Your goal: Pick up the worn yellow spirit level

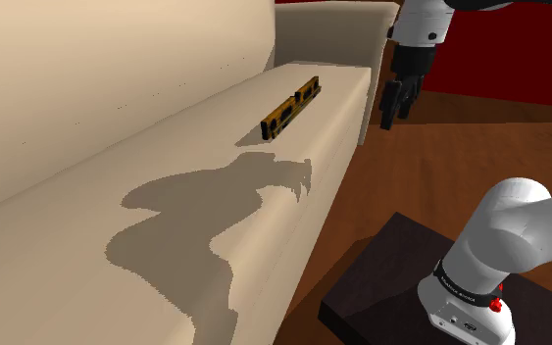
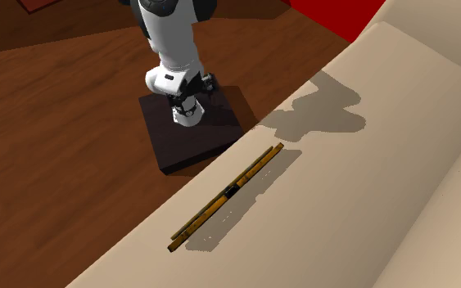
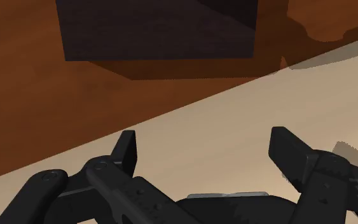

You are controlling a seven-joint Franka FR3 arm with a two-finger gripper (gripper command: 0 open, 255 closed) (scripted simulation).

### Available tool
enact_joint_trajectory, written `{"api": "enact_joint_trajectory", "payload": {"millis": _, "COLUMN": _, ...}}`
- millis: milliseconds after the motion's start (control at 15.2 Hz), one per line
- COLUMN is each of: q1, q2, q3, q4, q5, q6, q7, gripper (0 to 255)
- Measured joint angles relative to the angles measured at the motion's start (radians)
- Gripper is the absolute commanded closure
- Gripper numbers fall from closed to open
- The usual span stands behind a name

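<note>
A long, thin yellow spirit level [image 1: 290, 108] with dark marks lies flat on the beige sofa seat [image 1: 166, 216], near its far end. In the second exterior view the level [image 2: 227, 197] runs along the seat close to the front edge. My black gripper [image 1: 391, 113] hangs in the air to the shoulder view's right of the level, apart from it, over the seat's front edge. In the wrist view the gripper [image 3: 206, 149] is open, its fingers [image 3: 126, 151] wide apart with nothing between them, above the sofa edge and the wooden floor.
The sofa's backrest [image 1: 107, 69] rises along the shoulder view's left and an armrest [image 1: 332, 34] closes the far end. The dark stand [image 2: 189, 131] sits on the brown wooden floor [image 2: 56, 123] in front of the sofa. A red area [image 1: 519, 59] lies behind the arm.
</note>
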Motion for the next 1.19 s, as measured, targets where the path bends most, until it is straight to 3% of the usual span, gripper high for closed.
{"api": "enact_joint_trajectory", "payload": {"millis": 132, "q1": -0.006, "q2": 0.017, "q3": 0.012, "q4": 0.010, "q5": 0.008, "q6": 0.006, "q7": 0.025, "gripper": 0}}
{"api": "enact_joint_trajectory", "payload": {"millis": 396, "q1": -0.054, "q2": 0.138, "q3": 0.102, "q4": 0.091, "q5": 0.058, "q6": 0.045, "q7": 0.227, "gripper": 0}}
{"api": "enact_joint_trajectory", "payload": {"millis": 792, "q1": -0.138, "q2": 0.366, "q3": 0.219, "q4": 0.293, "q5": 0.085, "q6": 0.068, "q7": 0.570, "gripper": 0}}
{"api": "enact_joint_trajectory", "payload": {"millis": 1188, "q1": -0.203, "q2": 0.624, "q3": 0.300, "q4": 0.544, "q5": 0.046, "q6": 0.063, "q7": 0.911, "gripper": 0}}
